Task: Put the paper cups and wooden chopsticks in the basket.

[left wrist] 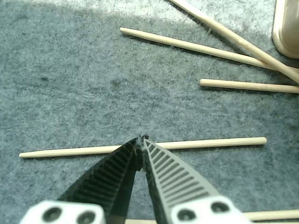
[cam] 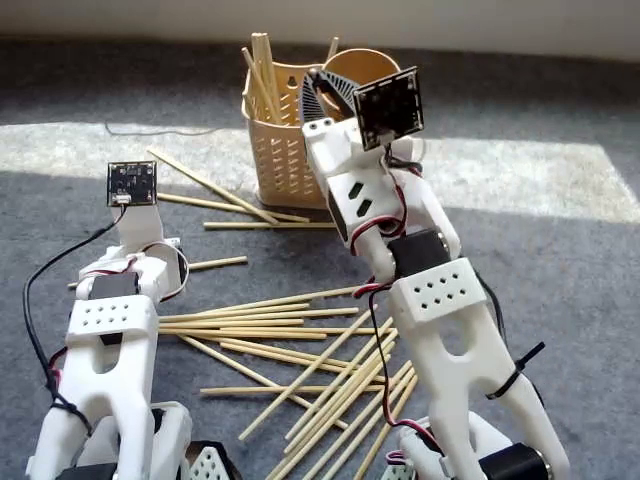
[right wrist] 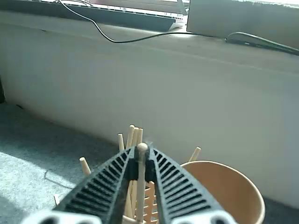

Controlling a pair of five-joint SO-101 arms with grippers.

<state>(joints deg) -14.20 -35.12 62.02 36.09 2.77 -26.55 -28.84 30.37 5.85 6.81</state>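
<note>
Jaws shut on nothing, the left gripper (left wrist: 141,141) is hovering over one pale, slim chopstick (left wrist: 210,142) on grey carpet (cam: 560,280). More chopsticks (cam: 290,340) are lying scattered nearby. The right gripper (right wrist: 141,156) is pinching a round-tipped stick (right wrist: 141,186) above the cream slotted basket (cam: 280,160), which is holding a brown paper cup (right wrist: 233,196).

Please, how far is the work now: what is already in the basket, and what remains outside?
Done: one paper cup and several chopsticks stand in the basket. In hand: the right pincer is shut on one chopstick above the basket. Left: many chopsticks lie on the grey carpet; the left pincer is shut over one of them.
</note>
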